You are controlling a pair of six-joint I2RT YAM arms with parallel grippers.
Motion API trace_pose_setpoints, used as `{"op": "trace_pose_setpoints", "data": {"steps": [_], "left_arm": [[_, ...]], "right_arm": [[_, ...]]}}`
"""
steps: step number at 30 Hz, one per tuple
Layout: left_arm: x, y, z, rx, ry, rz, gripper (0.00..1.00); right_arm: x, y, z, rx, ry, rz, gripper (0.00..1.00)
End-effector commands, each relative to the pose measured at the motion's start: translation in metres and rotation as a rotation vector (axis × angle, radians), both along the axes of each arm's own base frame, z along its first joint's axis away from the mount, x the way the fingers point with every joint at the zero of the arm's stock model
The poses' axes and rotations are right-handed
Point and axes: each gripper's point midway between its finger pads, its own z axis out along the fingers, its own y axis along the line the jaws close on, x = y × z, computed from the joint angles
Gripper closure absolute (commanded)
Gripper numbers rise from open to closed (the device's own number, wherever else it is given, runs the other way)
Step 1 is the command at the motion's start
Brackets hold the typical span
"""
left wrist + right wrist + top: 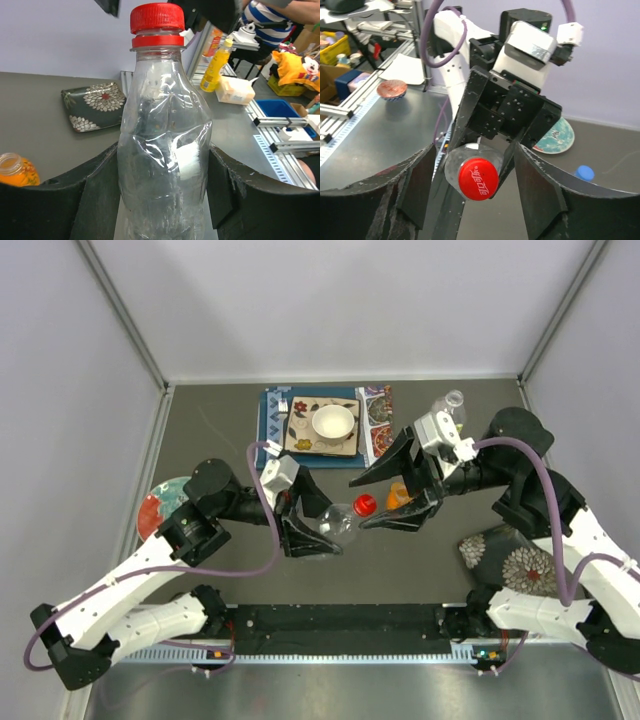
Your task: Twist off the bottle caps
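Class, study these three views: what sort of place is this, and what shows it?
Probably a robotics lab: two white robot arms bolted to a walled grey test table, aluminium framing rails alongside, and a blue storage bin beyond.

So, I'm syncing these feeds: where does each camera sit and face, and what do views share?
Top external: above and behind the bases, looking down at the table; both arms show.
Left wrist: looks along its own fingers at the clear bottle gripped between them.
Right wrist: faces the red cap end-on, own fingers flanking it, left arm behind.
Shared: red cap, all three views.
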Motion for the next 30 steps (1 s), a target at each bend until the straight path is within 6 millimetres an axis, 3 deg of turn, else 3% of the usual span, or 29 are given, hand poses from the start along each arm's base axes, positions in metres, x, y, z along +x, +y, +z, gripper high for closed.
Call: {"op": "trace_pose_setpoints", "data": {"steps": [1, 5, 10, 13, 15, 18, 23, 26, 30], "left_arm": [[0.011, 0.002, 0.01, -0.031, -0.072, 0.078, 0.84], [0.019, 0.003, 0.011, -0.031, -0.08, 0.132, 0.84], [0.044, 0.006, 0.012, -0.037, -0.109, 0.293, 0.84], [0.063, 0.011, 0.014, -0.044, -0.131, 0.411, 0.84], [0.076, 0.014, 0.017, -0.05, -0.147, 0.489, 0.84], [0.091, 0.02, 0.02, -0.054, -0.167, 0.582, 0.84], [0.131, 0.042, 0.006, 0.0, -0.177, 0.855, 0.84], [0.147, 0.055, 0.0, 0.017, -0.184, 0.984, 0.84], [0.154, 0.06, -0.005, 0.042, -0.194, 1.059, 0.84]], "right_arm": [[0.016, -0.004, 0.013, 0.039, -0.012, -0.13, 0.33], [0.033, -0.005, 0.025, 0.074, -0.006, -0.232, 0.25], [0.082, -0.015, 0.057, 0.189, 0.187, -0.546, 0.18], [0.116, -0.027, 0.059, 0.246, 0.362, -0.75, 0.18], [0.135, -0.036, 0.048, 0.252, 0.442, -0.871, 0.18], [0.145, -0.041, 0.038, 0.265, 0.548, -0.941, 0.17], [0.15, -0.037, 0.029, 0.254, 0.686, -0.998, 0.14], [0.149, -0.026, 0.029, 0.242, 0.696, -1.012, 0.14], [0.153, -0.007, 0.027, 0.215, 0.698, -1.01, 0.14]]}}
